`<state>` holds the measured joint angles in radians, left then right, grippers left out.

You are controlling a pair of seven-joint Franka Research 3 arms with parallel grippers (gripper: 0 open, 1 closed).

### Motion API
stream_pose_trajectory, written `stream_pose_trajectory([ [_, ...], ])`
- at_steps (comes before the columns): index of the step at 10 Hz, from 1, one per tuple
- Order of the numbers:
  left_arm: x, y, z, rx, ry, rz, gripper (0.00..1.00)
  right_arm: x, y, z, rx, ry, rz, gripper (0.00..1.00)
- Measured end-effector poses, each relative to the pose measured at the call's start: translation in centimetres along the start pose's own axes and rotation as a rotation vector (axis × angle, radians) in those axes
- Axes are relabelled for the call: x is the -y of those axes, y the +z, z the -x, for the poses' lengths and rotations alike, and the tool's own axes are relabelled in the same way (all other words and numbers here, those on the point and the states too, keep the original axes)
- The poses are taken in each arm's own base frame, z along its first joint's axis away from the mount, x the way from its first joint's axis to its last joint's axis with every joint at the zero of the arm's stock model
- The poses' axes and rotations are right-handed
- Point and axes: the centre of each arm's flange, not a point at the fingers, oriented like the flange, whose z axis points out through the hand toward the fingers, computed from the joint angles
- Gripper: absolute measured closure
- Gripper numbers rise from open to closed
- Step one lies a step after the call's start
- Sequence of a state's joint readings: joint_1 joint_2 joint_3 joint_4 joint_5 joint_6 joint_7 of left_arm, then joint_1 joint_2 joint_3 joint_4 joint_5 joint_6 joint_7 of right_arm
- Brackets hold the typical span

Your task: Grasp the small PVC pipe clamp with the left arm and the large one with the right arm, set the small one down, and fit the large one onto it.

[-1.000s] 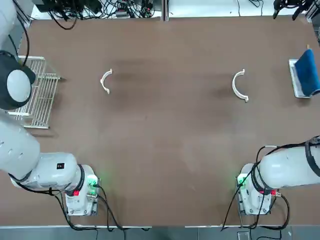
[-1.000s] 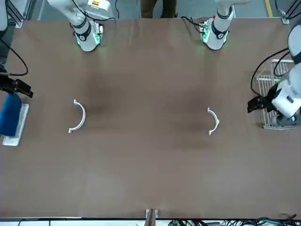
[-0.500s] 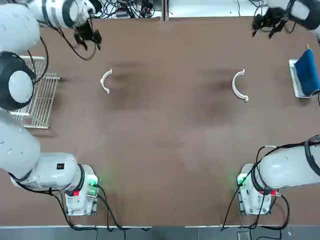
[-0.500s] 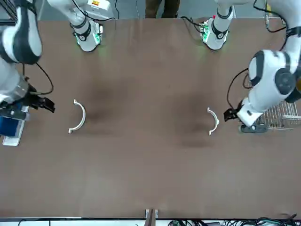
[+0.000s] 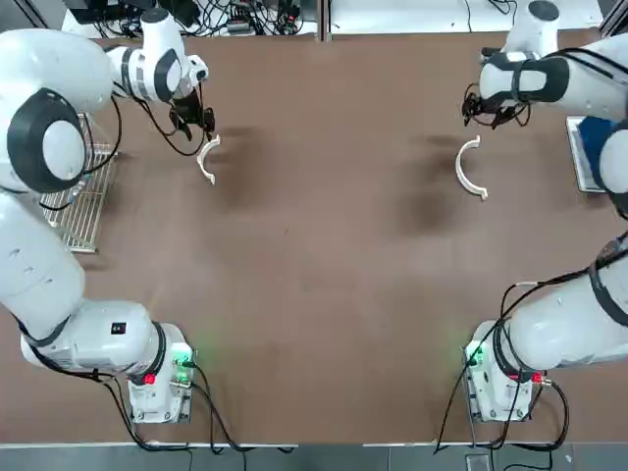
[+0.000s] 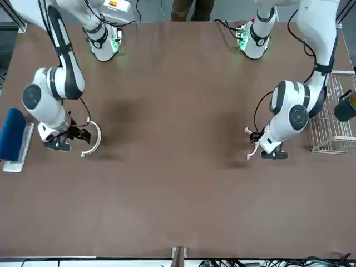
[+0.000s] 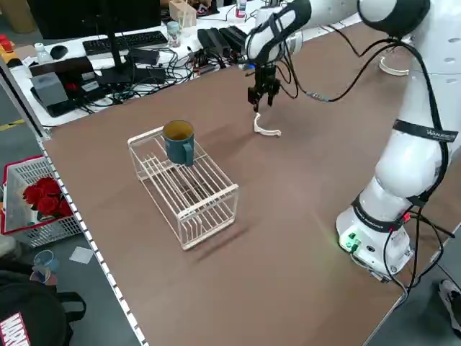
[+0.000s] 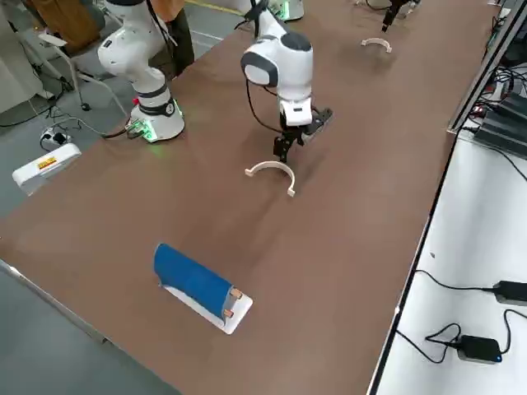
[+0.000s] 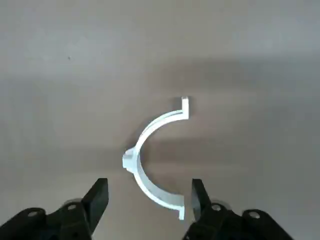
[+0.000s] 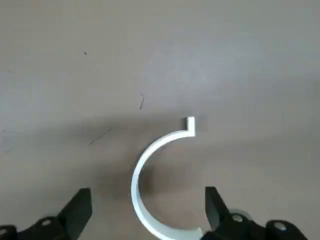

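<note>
Bolted along the robot's edge of the brown surface, apparently so as to share its middle. Reach out from there with the left arm and the right arm, each over its own side, probably to keep clear of one another while picking. Set out at the left edge in the wire rack, well apart from the small clip; likely just bystanding. At the right, lying on a white board, see the blue roll, also outside the job. Standing on the rack, notice the mug.

Poised over the small clip with the left claw, fingers apart, holding nothing; likely lined up to pinch the thin band. Likewise above and near the large clip with the right claw, fingers wide apart and empty, presumably to leave room for straddling the band.

Look for the large PVC pipe clamp flat on the right side of the surface, and for the small PVC pipe clamp flat on the left, each handy to its own arm. Needs both gripped before any fitting.
</note>
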<state>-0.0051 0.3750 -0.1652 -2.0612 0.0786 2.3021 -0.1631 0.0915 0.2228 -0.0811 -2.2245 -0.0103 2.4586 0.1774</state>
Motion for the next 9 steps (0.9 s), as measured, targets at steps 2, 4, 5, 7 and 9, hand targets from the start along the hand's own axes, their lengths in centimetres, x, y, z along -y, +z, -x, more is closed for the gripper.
stream_pose_trajectory([
  [2, 0.2, 3.1, -0.3, 0.002, 0.015, -0.046, 0.26, 1.4, 5.3, 1.6, -0.022, 0.003, -0.006, 0.04],
  [4, 0.6, 4.2, -0.3, 0.010, 0.015, -0.062, 0.28, 1.2, 8.7, 3.3, -0.014, 0.005, -0.003, 0.11],
  [5, 0.5, 4.3, -0.3, 0.002, 0.012, -0.061, 0.29, 1.2, 9.1, 3.4, -0.008, 0.006, -0.002, 0.15],
  [7, 0.2, 5.2, 0.3, -0.009, 0.014, -0.059, 0.33, 1.2, 9.2, 3.6, -0.004, 0.006, -0.001, 0.30],
  [9, 0.3, 6.2, 0.7, -0.003, 0.024, -0.066, 0.41, 1.3, 9.6, 4.1, 0.004, 0.003, -0.001, 0.41],
])
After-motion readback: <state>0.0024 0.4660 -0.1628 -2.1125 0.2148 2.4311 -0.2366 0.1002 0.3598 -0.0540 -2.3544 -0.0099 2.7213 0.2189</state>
